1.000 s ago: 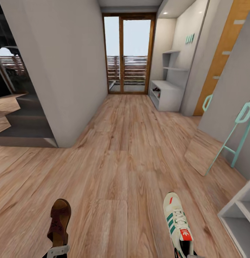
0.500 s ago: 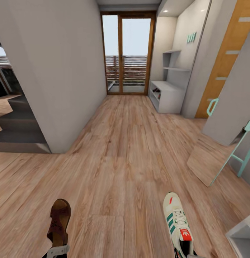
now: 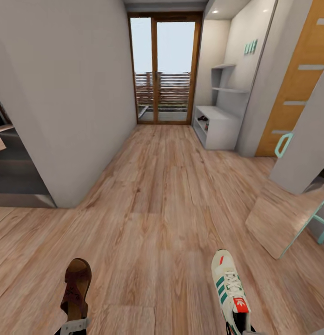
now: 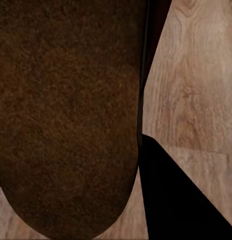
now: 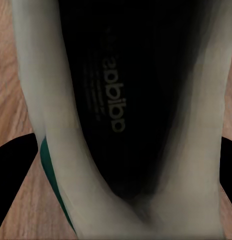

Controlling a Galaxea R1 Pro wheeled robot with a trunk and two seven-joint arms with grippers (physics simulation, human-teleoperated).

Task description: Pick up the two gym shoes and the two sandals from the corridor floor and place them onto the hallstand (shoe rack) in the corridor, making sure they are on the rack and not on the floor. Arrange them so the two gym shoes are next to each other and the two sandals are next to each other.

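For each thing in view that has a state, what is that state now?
Sandal: held by the left gripper, off the floor.
Gym shoe: held by the right gripper, toe pointing forward.
Shoe rack: far ahead on the right, something dark on its shelf.
Glass doors: closed.

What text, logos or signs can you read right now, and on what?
"adidas": printed on the dark insole of the gym shoe, seen mirrored and turned in the right wrist view.
Small print beside that word: too blurred to read.
Mint letters on the wall above the hallstand: too small to read from here.
White mark on the shoe's red tongue tab, in the head view: a logo, not legible.
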